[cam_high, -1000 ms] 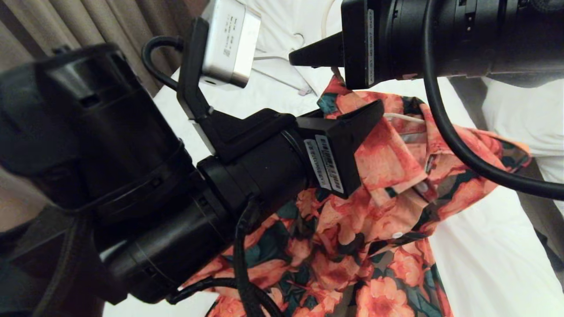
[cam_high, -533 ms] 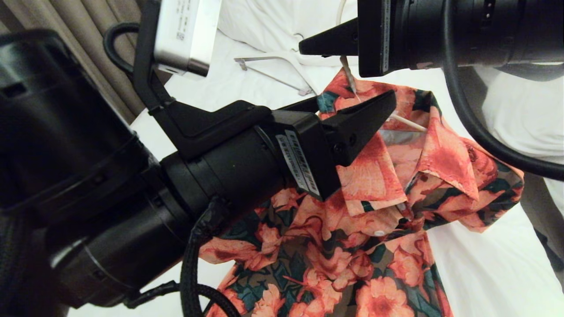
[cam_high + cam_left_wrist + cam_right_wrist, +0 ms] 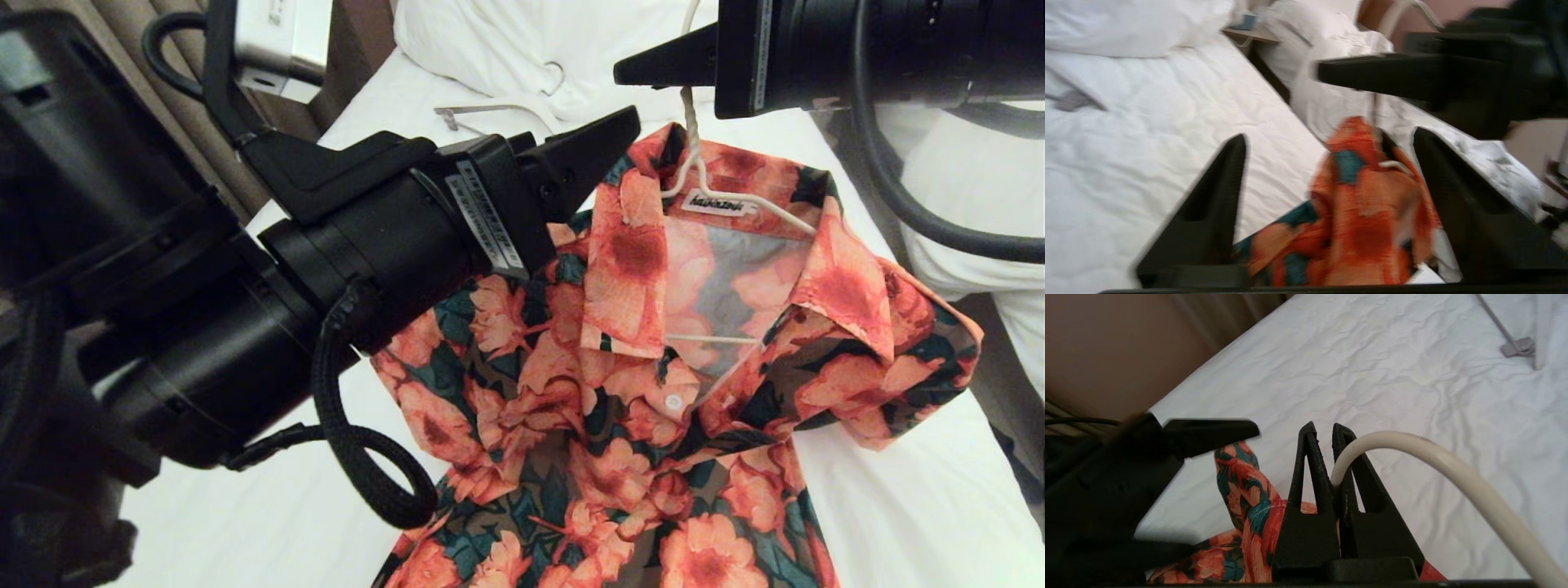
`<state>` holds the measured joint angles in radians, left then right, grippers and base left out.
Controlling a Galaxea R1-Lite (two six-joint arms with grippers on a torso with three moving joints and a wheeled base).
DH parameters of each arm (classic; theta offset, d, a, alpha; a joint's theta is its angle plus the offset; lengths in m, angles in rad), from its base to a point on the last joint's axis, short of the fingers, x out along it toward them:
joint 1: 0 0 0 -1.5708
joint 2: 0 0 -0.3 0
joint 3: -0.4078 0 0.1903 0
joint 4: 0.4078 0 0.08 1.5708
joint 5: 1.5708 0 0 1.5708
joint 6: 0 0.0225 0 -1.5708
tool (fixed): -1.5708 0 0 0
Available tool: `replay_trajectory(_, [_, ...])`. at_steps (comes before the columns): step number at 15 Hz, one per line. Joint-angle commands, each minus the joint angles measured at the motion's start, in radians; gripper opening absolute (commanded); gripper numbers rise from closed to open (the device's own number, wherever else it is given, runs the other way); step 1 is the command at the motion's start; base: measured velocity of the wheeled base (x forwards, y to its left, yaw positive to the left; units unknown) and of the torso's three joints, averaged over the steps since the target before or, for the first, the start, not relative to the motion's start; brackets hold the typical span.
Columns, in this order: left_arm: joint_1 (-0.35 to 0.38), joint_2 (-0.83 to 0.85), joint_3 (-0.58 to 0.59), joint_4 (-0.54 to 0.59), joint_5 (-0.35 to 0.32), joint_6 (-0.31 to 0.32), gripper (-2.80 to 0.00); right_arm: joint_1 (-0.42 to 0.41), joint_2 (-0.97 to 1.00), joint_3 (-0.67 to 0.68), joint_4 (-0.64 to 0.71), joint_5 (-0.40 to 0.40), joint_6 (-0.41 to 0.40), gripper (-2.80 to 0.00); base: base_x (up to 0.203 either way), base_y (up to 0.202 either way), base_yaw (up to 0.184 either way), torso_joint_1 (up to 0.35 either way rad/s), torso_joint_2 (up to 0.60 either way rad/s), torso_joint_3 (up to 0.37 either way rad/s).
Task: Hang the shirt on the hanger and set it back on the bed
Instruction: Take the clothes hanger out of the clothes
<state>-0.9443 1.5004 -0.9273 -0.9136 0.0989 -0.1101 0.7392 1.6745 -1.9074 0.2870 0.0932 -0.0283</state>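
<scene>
The flowered shirt lies on the bed's white sheet, collar open and the white neck label showing. The cream wire hanger sits inside the collar, and its neck rises to my right gripper. That gripper is shut on the hanger's hook, above the shirt. My left gripper hovers just left of the collar. In its wrist view it stands open, and the shirt's collar shows in the gap, touching neither finger.
A thicker white hanger with a grey metal bar lies near the pillow at the bed's head. Curtains hang on the left. Another bed with a rumpled duvet stands to the right across a narrow gap.
My left gripper has opened and drawn back to the left off the collar. The right gripper has shifted right with the hanger, and the collar now lies open with the label showing.
</scene>
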Motion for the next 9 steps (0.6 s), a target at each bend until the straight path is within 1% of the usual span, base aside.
replay_trajectory(1, [0.035, -0.007, -0.023, -0.004, 0.002, -0.002, -2.80, -0.016, -0.002, -0.001, 0.000, 0.002, -0.001, -2.80, 0.000, 0.000, 0.000, 0.000, 0.00, 0.000])
replay_trajectory(3, [0.080, -0.017, -0.044, 0.005, 0.002, -0.002, -2.80, -0.029, -0.002, -0.002, -0.010, 0.013, -0.001, -2.80, 0.000, 0.000, 0.000, 0.000, 0.00, 0.000])
replay_trajectory(4, [0.111, -0.023, -0.057, 0.032, 0.003, -0.002, -2.80, -0.031, -0.001, -0.002, -0.027, 0.022, 0.001, -2.80, 0.000, 0.000, 0.000, 0.000, 0.00, 0.000])
replay_trajectory(6, [0.174, -0.043, -0.102, 0.149, 0.000, -0.004, -2.80, -0.048, 0.002, -0.001, -0.044, 0.028, 0.001, -2.80, 0.000, 0.000, 0.000, 0.000, 0.00, 0.000])
replay_trajectory(8, [0.209, -0.068, -0.142, 0.274, -0.002, -0.008, -2.80, -0.068, 0.002, -0.011, -0.047, 0.028, -0.008, -2.80, 0.000, 0.000, 0.000, 0.000, 0.00, 0.000])
replay_trajectory(9, [0.222, -0.076, -0.154, 0.315, -0.002, -0.008, -2.80, -0.084, 0.004, -0.018, -0.058, 0.028, -0.026, -2.80, 0.000, 0.000, 0.000, 0.024, -0.08, -0.064])
